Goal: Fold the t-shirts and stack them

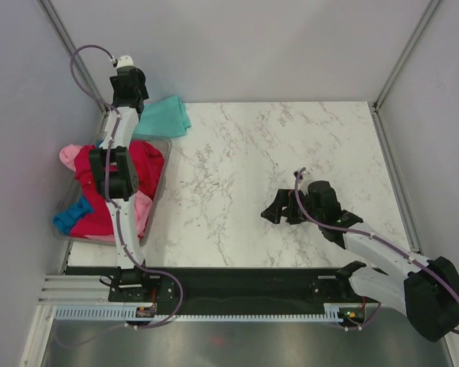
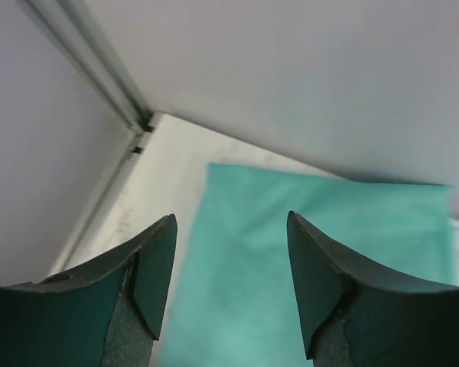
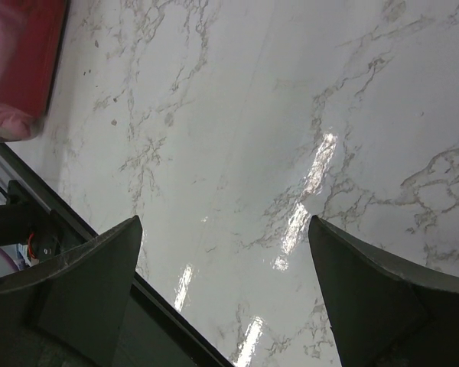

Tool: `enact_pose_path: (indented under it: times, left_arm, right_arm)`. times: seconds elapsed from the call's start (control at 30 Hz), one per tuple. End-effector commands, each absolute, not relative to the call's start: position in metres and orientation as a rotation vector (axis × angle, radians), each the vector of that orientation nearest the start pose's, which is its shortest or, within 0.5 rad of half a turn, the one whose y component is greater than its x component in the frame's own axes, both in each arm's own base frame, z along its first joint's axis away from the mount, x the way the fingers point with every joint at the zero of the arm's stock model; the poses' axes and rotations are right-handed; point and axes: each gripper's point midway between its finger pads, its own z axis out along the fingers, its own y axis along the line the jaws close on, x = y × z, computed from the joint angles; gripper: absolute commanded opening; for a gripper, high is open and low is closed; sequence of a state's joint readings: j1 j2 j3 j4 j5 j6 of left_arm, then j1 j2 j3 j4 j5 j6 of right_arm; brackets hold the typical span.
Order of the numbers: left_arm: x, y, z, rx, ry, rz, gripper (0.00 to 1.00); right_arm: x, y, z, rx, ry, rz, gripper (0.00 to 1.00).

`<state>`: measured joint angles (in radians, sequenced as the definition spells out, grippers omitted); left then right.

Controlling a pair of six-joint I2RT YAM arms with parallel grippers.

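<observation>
A folded teal cloth t-shirt lies flat at upper left; crumpled crimson t-shirt, pink t-shirt and blue t-shirt heap together mid-left.

The left arm covers part of the teal t-shirt and the red t-shirt.

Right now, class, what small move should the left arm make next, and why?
Probably draw the left gripper back to the tub for the red t-shirt: its jaws stand open and empty over the teal t-shirt, already folded, while the red one lies crumpled in the tub.
</observation>
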<state>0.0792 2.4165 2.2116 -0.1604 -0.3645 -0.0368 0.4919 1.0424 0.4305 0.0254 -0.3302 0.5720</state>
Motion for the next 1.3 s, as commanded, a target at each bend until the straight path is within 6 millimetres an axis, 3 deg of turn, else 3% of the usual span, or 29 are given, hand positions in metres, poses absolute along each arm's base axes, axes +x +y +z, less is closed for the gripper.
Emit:
enact_pose_path:
  times: [0.0,0.1,0.13,0.2,0.23,0.3,0.33,0.4,0.43,0.6,0.77,0.87,1.0,1.03,1.07,1.1,1.27]
  left_arm:
    - [0.662,0.062,0.259,-0.438,1.768,0.032,0.65]
    - [0.665,0.035,0.229,-0.457,1.844,-0.152,0.63]
    - [0.671,0.012,0.212,-0.411,1.886,-0.287,0.63]
    - [0.675,-0.016,0.198,-0.330,1.932,-0.453,0.68]
    - [0.684,-0.022,0.180,-0.330,1.952,-0.502,0.68]
    - [0.689,-0.037,0.175,-0.294,1.961,-0.601,0.69]
    - [0.692,-0.041,0.152,-0.299,1.992,-0.639,0.70]
    - [0.693,-0.052,0.146,-0.283,1.993,-0.761,0.70]
    - [0.694,-0.054,0.126,-0.298,2.018,-0.791,0.68]
    - [0.686,-0.062,0.096,-0.308,2.078,-0.881,0.66]
    - [0.671,-0.024,0.059,-0.408,2.204,-0.761,0.60]
    - [0.657,0.022,0.045,-0.474,2.271,-0.625,0.53]
    - [0.651,0.070,0.038,-0.378,2.308,-0.413,0.54]
    - [0.648,0.086,0.036,-0.425,2.312,-0.368,0.58]
    - [0.654,0.077,0.046,-0.376,2.267,-0.495,0.56]
    - [0.654,0.082,0.038,-0.396,2.274,-0.488,0.56]
    - [0.658,0.104,0.050,-0.446,2.243,-0.356,0.57]
  right_arm:
    - [0.236,0.217,0.115,-0.129,2.184,0.978,0.98]
    - [0.237,0.214,0.117,-0.123,2.185,0.959,0.98]
    - [0.236,0.213,0.118,-0.124,2.183,0.954,0.98]
    - [0.234,0.213,0.119,-0.120,2.188,0.957,0.98]
    - [0.233,0.211,0.122,-0.114,2.182,0.957,0.98]
    - [0.231,0.209,0.124,-0.111,2.174,0.952,0.98]
    - [0.231,0.207,0.126,-0.107,2.165,0.943,0.98]
    - [0.230,0.205,0.125,-0.109,2.162,0.930,0.98]
    - [0.227,0.202,0.119,-0.102,2.191,0.914,0.98]
    - [0.228,0.202,0.114,-0.103,2.207,0.904,0.98]
    - [0.232,0.203,0.120,-0.116,2.192,0.901,0.98]
    - [0.231,0.203,0.122,-0.118,2.187,0.905,0.98]
    - [0.228,0.203,0.119,-0.144,2.203,0.902,0.98]
    - [0.227,0.202,0.117,-0.148,2.214,0.893,0.98]
    - [0.227,0.201,0.116,-0.156,2.215,0.886,0.98]
    - [0.227,0.201,0.114,-0.158,2.220,0.881,0.98]
    - [0.228,0.203,0.113,-0.162,2.237,0.886,0.98]
